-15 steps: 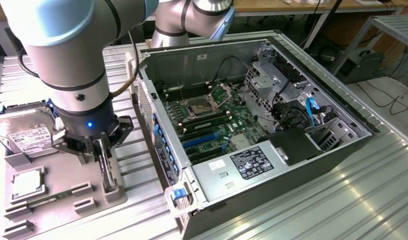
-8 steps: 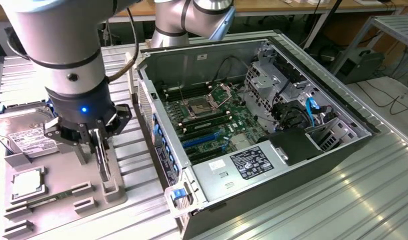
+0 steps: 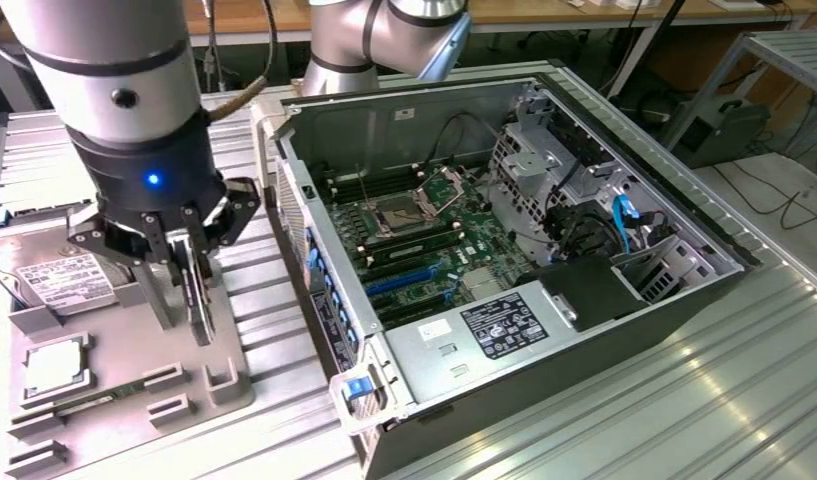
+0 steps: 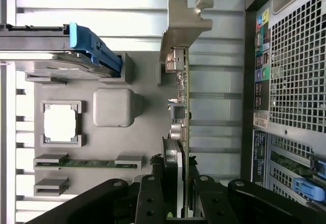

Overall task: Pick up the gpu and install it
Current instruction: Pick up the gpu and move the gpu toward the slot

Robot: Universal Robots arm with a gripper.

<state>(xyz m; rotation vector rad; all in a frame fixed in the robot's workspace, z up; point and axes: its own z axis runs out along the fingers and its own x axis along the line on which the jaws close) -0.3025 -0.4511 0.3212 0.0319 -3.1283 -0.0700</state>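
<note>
While my pincer (image 3: 188,290) hangs over the grey tray (image 3: 115,370) at the left of the exterior view, the gpu (image 3: 204,310) sits between its fingers, standing on edge as a thin dark blade running down toward the tray. In the wrist view the card (image 4: 184,107) shows its long axis plainly: it stretches straight away from my fingers, and its silver bracket (image 4: 186,25) sits at the far end, out past the tray's edge (image 4: 147,132) and over the ribbed table. That axis runs parallel to the perforated wall of the computer case (image 4: 300,71).

My jaws are partly closed and clamped on the gpu, one finger (image 4: 170,152) flat against each face at the end opposite the bracket. I cannot tell whether the card's lower edge has cleared the tray.

On one side of the card lie the tray's other parts — the processor (image 4: 60,123) in its square nest and the green memory stick (image 4: 86,163). In the exterior view the hard drive (image 3: 61,275) rests just beside my pincer, toward the frame's left edge. On the card's other side a strip of bare ribbed table (image 4: 214,81) separates it from the case. The case (image 3: 381,130) lies open in the middle of the exterior view, its near wall close to my wrist.
</note>
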